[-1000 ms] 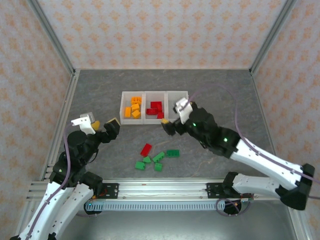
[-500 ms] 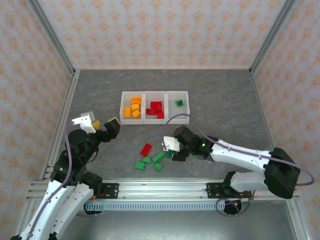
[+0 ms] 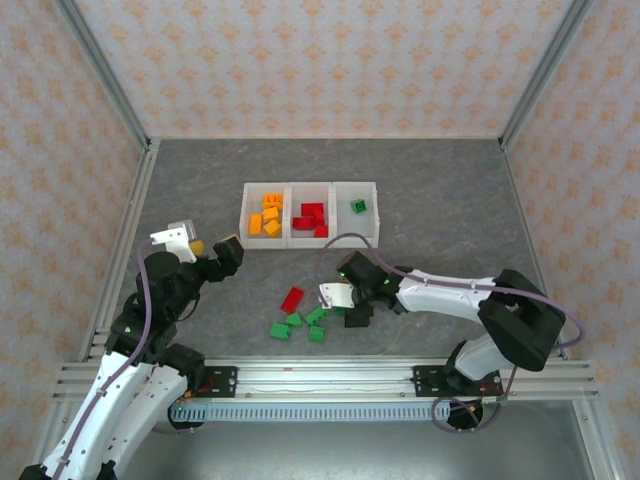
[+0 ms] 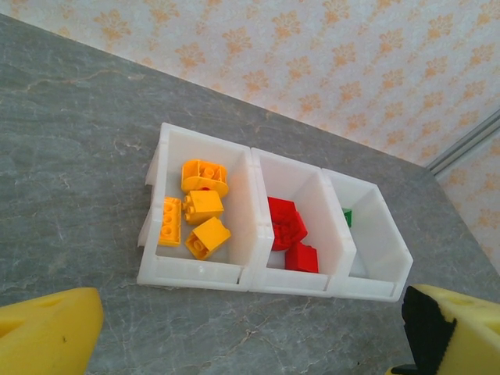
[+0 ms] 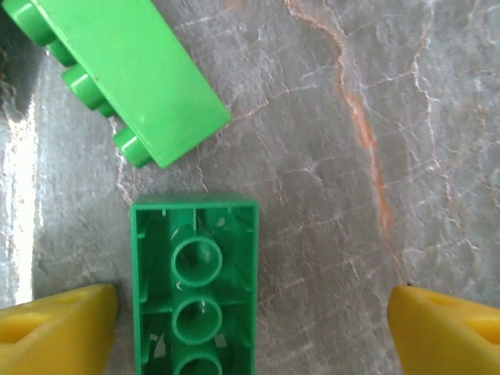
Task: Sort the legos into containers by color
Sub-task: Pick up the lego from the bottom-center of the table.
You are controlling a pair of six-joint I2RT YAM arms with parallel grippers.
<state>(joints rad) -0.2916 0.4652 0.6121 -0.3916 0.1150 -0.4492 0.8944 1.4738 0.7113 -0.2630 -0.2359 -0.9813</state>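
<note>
The grey desk [image 3: 450, 180] held a row of three white bins [image 3: 333, 212] near its middle. The left claw [image 3: 207, 250] hung over the near left side of the desk. Its yellow fingers were spread wide with nothing between them.

The right claw [image 5: 254, 312] was low over the loose bricks in front of the bins. Its fingers were apart, one on each side of an upside-down green brick [image 5: 195, 289]. One finger was just beside it and the other was well apart, so the brick was not gripped yet and lay on the desk. A second green brick [image 5: 125, 70] lay on its side near it.

The sorting looked more than half done. The orange bricks [image 4: 199, 207] were all in the left bin. Some red bricks [image 4: 287, 226] were in the middle bin. The right bin had one small green piece [image 3: 358, 206].

Left to do: one loose red brick [image 3: 291, 299] and about five green ones on the desk, like the near green brick [image 3: 281, 330]
</note>
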